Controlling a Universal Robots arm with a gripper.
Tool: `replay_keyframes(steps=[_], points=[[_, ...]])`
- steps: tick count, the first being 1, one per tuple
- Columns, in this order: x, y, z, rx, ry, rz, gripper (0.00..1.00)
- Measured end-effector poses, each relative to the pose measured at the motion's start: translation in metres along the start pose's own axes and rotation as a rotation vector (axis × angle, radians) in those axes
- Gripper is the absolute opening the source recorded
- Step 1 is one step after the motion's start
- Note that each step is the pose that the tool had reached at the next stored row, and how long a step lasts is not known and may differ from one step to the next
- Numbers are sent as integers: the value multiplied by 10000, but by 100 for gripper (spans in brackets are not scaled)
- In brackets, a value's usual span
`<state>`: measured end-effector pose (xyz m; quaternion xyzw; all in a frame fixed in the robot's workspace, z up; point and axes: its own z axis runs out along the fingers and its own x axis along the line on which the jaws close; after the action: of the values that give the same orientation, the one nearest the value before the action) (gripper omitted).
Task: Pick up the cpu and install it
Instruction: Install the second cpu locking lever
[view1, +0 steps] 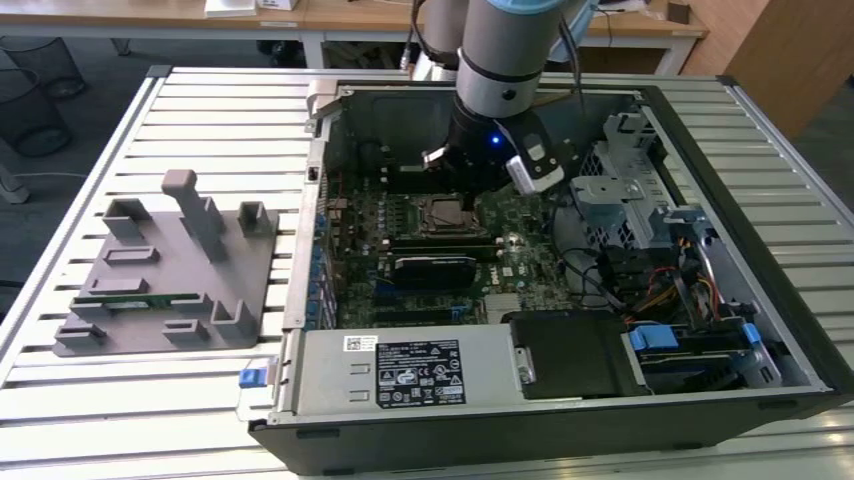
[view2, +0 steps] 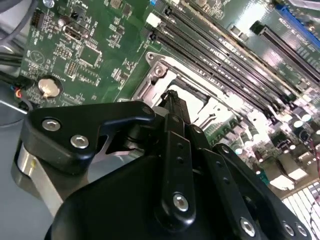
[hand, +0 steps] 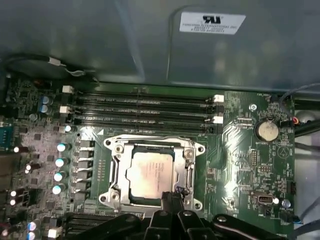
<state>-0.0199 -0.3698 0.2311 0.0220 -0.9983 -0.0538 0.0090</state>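
**Inspector:** Silver-grey metal marked the cpu (hand: 150, 175), which lay flat inside the socket frame (hand: 116, 170) at lower centre of the first wrist view. Its dark green rim sat within the frame on all visible sides.

**Clerk:** And the hand?

**Inspector:** The hand (hand: 171, 196) stood at the bottom edge of that view, its black fingertips drawn together right at the chip's near edge. I could not tell whether they touched it. Nothing was seen held between them. In the second wrist view the fingers (view2: 175, 112) met in a closed point over the socket frame (view2: 160, 75).

**Clerk:** Surroundings?

**Inspector:** In the exterior view, the arm (view1: 501, 60) reached down into the open computer case (view1: 747, 330) at upper centre, the hand (view1: 461, 175) low over the motherboard (view1: 527, 255). Empty memory slots (hand: 145, 107) ran just beyond the socket. A coin battery (hand: 266, 130) sat at right in the first wrist view. A grey fixture (view1: 174, 270) rested on the slatted worktop (view1: 134, 410) at the exterior view's left, well apart from the case.
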Motion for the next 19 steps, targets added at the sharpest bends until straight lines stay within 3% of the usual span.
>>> replay_keyframes(steps=[2,8,14,19], points=[[1,-28,-6,-1,26,2,11],[43,-217,-25,-2,27,4,11],[290,-217,-19,-2,27,2,11],[320,-219,2,-18,33,2,11]])
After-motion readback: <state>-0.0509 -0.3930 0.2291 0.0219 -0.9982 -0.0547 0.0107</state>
